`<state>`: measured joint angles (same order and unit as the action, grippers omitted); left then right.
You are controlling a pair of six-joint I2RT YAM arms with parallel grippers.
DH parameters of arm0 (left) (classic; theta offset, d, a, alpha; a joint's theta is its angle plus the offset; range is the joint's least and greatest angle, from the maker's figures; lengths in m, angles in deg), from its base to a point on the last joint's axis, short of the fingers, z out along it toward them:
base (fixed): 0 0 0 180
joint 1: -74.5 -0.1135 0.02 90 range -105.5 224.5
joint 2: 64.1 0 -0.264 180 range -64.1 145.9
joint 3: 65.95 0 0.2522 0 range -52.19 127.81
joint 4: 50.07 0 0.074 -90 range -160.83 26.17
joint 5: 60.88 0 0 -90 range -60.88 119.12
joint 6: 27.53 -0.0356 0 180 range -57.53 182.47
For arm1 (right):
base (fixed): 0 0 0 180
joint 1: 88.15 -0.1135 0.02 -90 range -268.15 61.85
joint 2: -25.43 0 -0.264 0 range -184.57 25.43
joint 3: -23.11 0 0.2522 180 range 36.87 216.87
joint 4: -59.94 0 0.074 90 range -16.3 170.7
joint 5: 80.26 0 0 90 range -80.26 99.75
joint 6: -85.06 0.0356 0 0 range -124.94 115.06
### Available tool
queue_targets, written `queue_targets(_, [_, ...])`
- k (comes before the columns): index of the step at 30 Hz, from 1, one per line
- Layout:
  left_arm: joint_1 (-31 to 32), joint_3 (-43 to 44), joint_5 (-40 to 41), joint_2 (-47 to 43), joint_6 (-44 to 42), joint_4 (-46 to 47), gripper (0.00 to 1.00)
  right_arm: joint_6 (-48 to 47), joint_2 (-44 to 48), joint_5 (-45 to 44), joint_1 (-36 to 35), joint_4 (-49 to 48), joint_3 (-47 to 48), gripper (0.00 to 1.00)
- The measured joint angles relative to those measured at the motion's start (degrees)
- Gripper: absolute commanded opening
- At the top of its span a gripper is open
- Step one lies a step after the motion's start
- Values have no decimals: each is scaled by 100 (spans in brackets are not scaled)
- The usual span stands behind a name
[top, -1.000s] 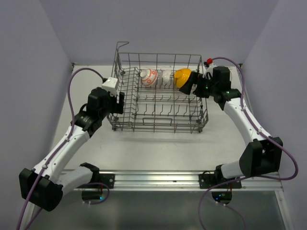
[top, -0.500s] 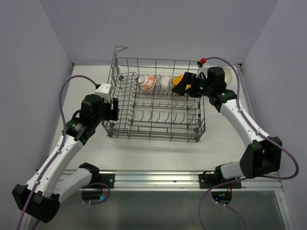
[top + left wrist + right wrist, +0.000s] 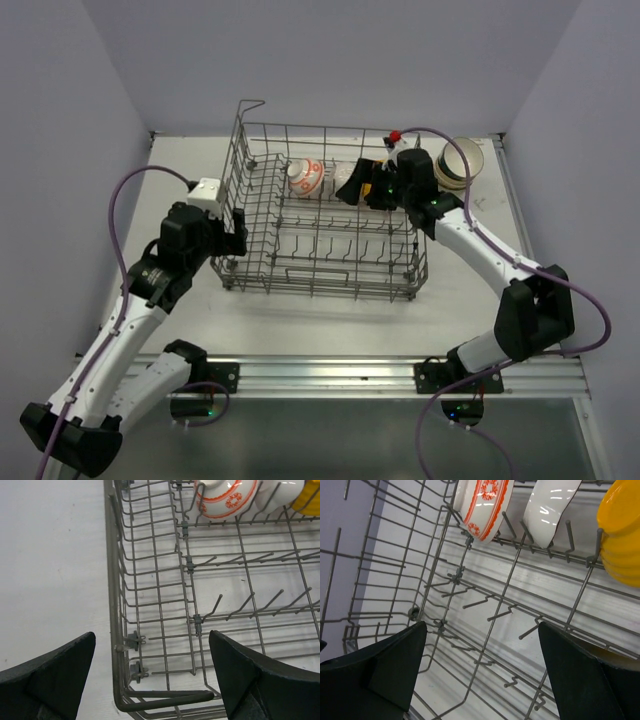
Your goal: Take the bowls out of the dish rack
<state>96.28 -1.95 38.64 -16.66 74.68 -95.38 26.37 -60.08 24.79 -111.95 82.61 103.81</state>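
From above: grey wire dish rack (image 3: 320, 280) mid-table (image 3: 320, 325), patterned bowl (image 3: 305, 177) and white bowl (image 3: 345, 176) on edge in its far row. Stacked cream bowls (image 3: 460, 162) outside, by the far right corner. Left gripper (image 3: 232, 232) at the rack's left wall, right gripper (image 3: 362, 186) over the far row.

From the left wrist: jaws wide apart astride the rack's left wall, clamping nothing.

From the right wrist: jaws likewise spread, empty, above the rack. Yellow bowl (image 3: 622, 545) on edge beside the white one.
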Motion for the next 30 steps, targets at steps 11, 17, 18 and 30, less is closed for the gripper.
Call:
queue_targets(11, [-2,551,1025,-168,79,584,100,568,-953,-511,-240,-350,857,94])
queue_targets(17, [0,664,1062,262,24,1239,100,688,-1639,-824,-603,-52,1864,93])
queue_targets(18, [0,664,1049,374,13,1331,100,713,-1770,-857,-649,13,2059,93])
queue_targets(30, [-9,-17,839,846,-282,1906,100,765,-3126,-1307,-841,809,3517,97])
